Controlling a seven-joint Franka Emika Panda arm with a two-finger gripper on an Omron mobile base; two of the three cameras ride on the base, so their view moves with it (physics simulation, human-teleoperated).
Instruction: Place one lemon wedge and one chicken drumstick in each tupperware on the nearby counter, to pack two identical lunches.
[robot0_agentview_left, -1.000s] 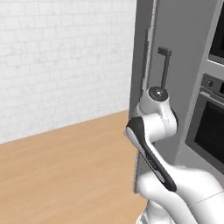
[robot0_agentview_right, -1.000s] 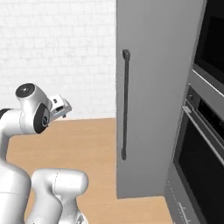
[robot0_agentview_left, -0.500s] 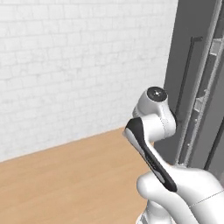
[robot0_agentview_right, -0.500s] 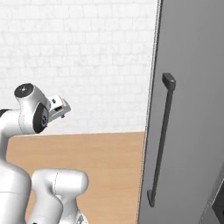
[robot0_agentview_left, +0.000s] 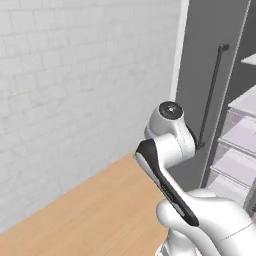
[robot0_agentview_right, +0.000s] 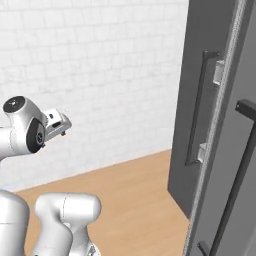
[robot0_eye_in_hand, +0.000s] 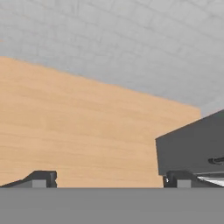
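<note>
White brick wall (robot0_agentview_left: 75, 90) is running along the far left, meeting a light wooden plank floor (robot0_agentview_left: 100, 215) that is spreading toward the near side. White robot arm with dark joints (robot0_agentview_left: 167, 150) is folding up over its base, elbow pointing toward the wall. In the right base view the two-finger gripper (robot0_agentview_right: 64, 124) is sticking out to the right of the arm's round wrist, hanging in the air in front of the bricks, well above the floor. In the hand view its two dark fingertips (robot0_eye_in_hand: 41, 178) are standing far apart, as wide as they go, with bare floor showing between them and nothing held.

Right of the arm, a tall dark grey cabinet door (robot0_agentview_left: 210, 75) is standing shut, with a long black vertical bar handle (robot0_agentview_left: 210, 95) running down it. In the right base view the same door (robot0_agentview_right: 197, 100) is sitting just behind a second, nearer dark grey panel (robot0_agentview_right: 225, 200) that is carrying its own black bar handle (robot0_agentview_right: 235, 180). Far right in the left base view, pale grey shelves (robot0_agentview_left: 240, 135) are showing inside the opened unit, stacked one above the other.

Lemon wedges, chicken drumsticks, tupperwares and counter: cannot tell where they are from these views.
</note>
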